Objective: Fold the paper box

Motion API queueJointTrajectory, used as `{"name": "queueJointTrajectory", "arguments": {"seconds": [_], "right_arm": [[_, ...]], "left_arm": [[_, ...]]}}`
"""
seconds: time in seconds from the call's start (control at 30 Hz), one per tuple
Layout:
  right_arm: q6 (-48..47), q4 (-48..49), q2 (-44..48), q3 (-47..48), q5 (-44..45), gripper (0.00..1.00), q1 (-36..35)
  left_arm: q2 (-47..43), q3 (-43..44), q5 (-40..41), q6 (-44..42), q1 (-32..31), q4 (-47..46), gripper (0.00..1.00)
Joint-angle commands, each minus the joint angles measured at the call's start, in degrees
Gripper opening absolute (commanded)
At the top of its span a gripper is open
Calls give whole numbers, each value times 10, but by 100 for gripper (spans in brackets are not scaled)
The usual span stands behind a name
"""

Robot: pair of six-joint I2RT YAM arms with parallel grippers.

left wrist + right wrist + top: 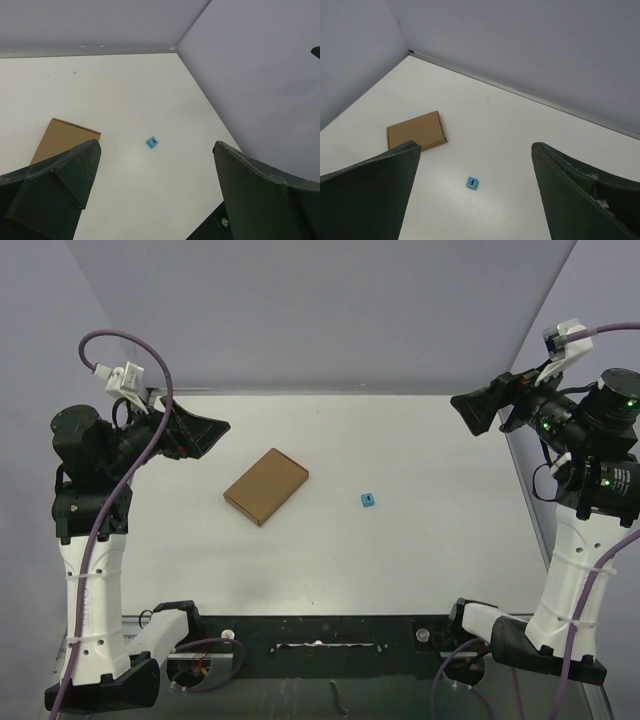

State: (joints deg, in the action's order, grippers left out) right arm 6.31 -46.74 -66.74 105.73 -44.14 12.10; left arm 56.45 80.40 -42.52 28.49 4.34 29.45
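Observation:
The paper box (266, 486) is a slim, closed brown cardboard rectangle lying flat on the white table, turned diagonally, left of centre. It also shows in the left wrist view (62, 139) and the right wrist view (416, 130). My left gripper (205, 432) is open and empty, held above the table to the box's upper left. My right gripper (470, 410) is open and empty, raised at the far right, well away from the box. In both wrist views the dark fingers (55, 185) (370, 192) stand wide apart with nothing between them.
A tiny blue cube (368, 500) with a dark mark lies right of the box; it shows in the left wrist view (152, 142) and the right wrist view (472, 183). Lavender walls (330, 310) close in the back and sides. A black bar (320, 630) runs along the near edge.

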Motion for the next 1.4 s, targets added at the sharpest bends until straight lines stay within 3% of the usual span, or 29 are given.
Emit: {"name": "queueJointTrajectory", "arguments": {"seconds": [0.0, 1.37], "right_arm": [[3, 22, 8, -1, 3, 98, 6], [8, 25, 12, -5, 14, 98, 11]], "left_arm": [[-6, 1, -10, -4, 1, -28, 98], [-10, 0, -3, -19, 1, -13, 98]]}}
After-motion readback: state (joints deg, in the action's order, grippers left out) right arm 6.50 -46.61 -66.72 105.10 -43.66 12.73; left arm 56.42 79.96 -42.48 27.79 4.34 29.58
